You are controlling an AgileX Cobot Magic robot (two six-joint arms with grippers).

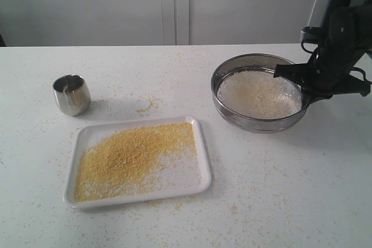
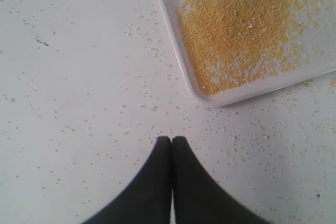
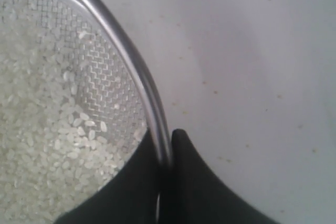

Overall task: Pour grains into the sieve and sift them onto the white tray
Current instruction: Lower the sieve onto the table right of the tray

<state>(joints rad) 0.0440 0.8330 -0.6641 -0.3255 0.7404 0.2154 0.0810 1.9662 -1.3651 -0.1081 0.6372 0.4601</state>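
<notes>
Sifting appears complete — grains (image 1: 128, 158) lie on white tray (image 1: 204, 155), lower centre; sieve (image 1: 256, 125) at right, rim pinched by right claw (image 3: 167, 145). Left claw (image 2: 171, 139) pressed together, empty. Next, likely: release rim

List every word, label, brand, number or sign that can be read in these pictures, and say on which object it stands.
None: no text, number or sign is visible on the white tray, the sieve, the steel cup or the table in any view.
</notes>
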